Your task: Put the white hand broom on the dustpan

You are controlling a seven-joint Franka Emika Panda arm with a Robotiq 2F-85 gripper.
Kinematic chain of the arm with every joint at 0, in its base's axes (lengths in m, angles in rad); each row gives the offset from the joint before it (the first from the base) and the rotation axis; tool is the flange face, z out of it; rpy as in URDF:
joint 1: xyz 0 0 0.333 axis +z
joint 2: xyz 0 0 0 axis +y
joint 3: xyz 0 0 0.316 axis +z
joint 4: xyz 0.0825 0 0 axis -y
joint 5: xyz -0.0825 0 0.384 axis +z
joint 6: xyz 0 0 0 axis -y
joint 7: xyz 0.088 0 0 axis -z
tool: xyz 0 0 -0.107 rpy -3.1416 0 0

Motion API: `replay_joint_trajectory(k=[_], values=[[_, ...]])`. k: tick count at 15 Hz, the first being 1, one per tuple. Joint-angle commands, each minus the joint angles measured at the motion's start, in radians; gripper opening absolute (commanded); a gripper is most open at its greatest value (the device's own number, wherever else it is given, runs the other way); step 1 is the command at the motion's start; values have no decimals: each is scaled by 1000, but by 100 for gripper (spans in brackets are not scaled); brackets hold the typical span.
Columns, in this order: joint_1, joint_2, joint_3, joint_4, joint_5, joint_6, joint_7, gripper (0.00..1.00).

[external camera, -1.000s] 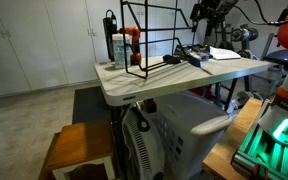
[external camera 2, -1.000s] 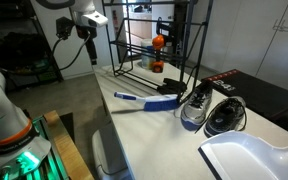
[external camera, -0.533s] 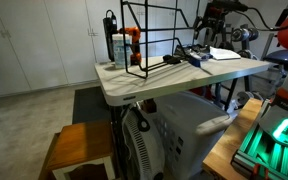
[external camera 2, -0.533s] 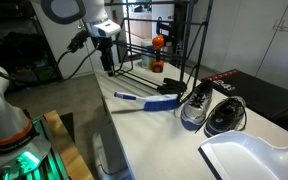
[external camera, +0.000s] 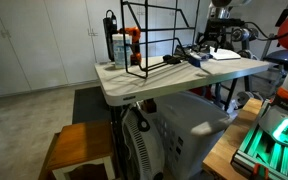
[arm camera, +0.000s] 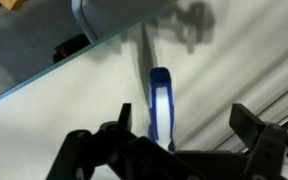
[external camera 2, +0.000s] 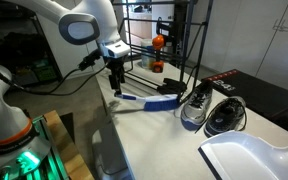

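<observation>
The white hand broom [external camera 2: 142, 100] lies on the tabletop, its white handle pointing toward the table edge and its dark blue part [external camera 2: 167, 100] toward the wire rack. In the wrist view the white, blue-edged handle [arm camera: 160, 105] runs up from between my fingers. My gripper [external camera 2: 115, 86] hangs open just above the handle end, with nothing in it; it also shows in the wrist view [arm camera: 184, 130]. The dustpan [external camera 2: 250, 158] is a wide white pan at the near right of the table, well apart from the broom. In an exterior view the gripper [external camera: 220, 36] hovers near the table edge.
A black wire rack [external camera 2: 154, 45] with an orange object [external camera 2: 158, 42] stands behind the broom. A blue and grey item [external camera 2: 195, 107] and a black rounded item [external camera 2: 224, 115] lie between broom and dustpan. The table edge [arm camera: 74, 60] runs close to the handle.
The arm has swung in from beyond the table edge and come down over the broom's handle end. The broom and dustpan have not moved.
</observation>
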Motion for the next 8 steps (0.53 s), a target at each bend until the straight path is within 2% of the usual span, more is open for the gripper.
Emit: replay_joint_trajectory(k=[1,2,8], values=[[-28,83,-1,12,-79,108,94,100],[-1,38,-18,3,-42,60,44,100],[-4,98,-4,28,-74,96,98,100]])
